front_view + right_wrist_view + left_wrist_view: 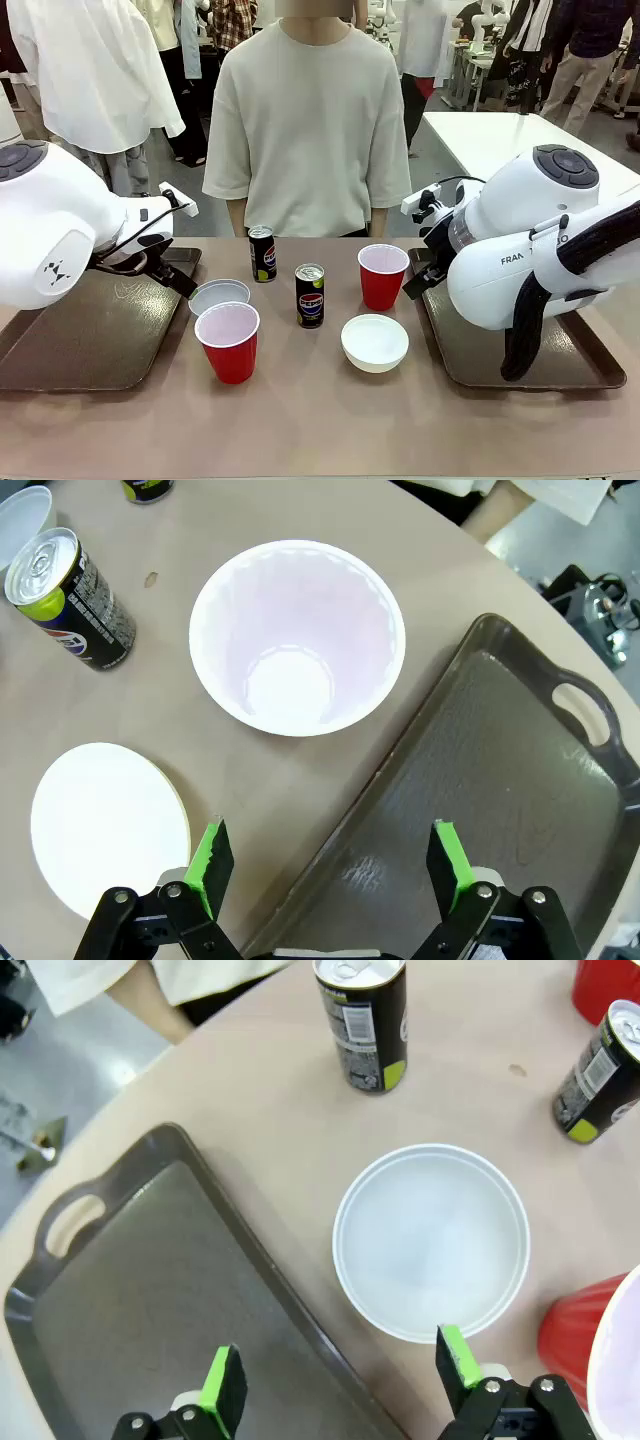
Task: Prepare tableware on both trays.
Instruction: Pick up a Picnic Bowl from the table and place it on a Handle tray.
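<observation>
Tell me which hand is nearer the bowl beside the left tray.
Left. The left hand hovers open right beside that bowl, over the left tray; the right hand hangs far off, over the right tray.

Carried left-edge tray (90,340), right-edge tray (590,362) (both dark brown) and, about the table (320,430) middle, two cans (262,253) (310,296), two red cups (228,342) (383,276), two white bowls (219,295) (375,342).

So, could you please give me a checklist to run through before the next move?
1. left claw open: ok.
2. right claw open: ok.
3. left bowl upright, just ahead of left claw: ok.
4. gap between left bowl and near cup: looks tight, not ok.
5. far cup upright, ahead of right claw: ok.
6. left tray and right tray bare where visible: ok.
</observation>
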Controlling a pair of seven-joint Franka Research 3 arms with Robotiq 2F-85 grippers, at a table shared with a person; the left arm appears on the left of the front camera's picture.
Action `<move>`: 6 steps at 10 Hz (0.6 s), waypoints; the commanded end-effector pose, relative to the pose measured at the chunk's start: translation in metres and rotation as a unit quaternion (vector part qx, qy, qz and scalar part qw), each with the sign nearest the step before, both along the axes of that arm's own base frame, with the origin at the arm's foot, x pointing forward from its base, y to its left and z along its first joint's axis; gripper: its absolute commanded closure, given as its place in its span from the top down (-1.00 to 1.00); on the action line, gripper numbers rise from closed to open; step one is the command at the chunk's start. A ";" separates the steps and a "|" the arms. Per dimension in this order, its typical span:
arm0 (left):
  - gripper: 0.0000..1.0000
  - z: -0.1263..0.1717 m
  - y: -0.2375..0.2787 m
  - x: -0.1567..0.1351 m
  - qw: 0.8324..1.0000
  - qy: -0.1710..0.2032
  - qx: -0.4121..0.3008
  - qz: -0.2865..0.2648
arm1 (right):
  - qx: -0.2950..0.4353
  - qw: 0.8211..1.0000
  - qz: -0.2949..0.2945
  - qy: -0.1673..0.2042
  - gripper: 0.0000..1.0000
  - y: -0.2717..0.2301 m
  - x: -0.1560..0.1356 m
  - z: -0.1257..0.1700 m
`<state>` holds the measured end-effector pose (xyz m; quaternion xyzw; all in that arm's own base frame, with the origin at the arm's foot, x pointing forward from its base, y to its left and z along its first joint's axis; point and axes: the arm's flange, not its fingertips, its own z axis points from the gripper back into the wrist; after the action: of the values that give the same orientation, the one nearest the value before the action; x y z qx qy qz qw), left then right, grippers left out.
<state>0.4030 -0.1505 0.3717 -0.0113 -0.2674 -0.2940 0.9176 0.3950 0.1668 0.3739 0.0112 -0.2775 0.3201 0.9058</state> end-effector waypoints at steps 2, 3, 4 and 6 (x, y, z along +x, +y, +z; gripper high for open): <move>1.00 0.000 0.000 0.000 1.000 0.000 0.000 0.000 | 0.000 1.000 0.000 0.000 1.00 0.000 0.000 0.000; 1.00 0.000 0.000 0.000 1.000 0.000 0.000 0.000 | 0.000 1.000 0.000 0.000 1.00 0.000 0.000 0.000; 1.00 0.000 0.000 0.000 1.000 0.000 0.000 0.000 | 0.000 1.000 0.000 0.000 1.00 0.000 0.000 0.000; 1.00 0.000 0.000 0.000 1.000 0.000 0.000 0.000 | 0.000 1.000 0.000 0.000 1.00 0.000 0.000 0.000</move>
<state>0.4029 -0.1508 0.3717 -0.0114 -0.2674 -0.2942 0.9175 0.3951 0.1668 0.3739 0.0111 -0.2775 0.3200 0.9058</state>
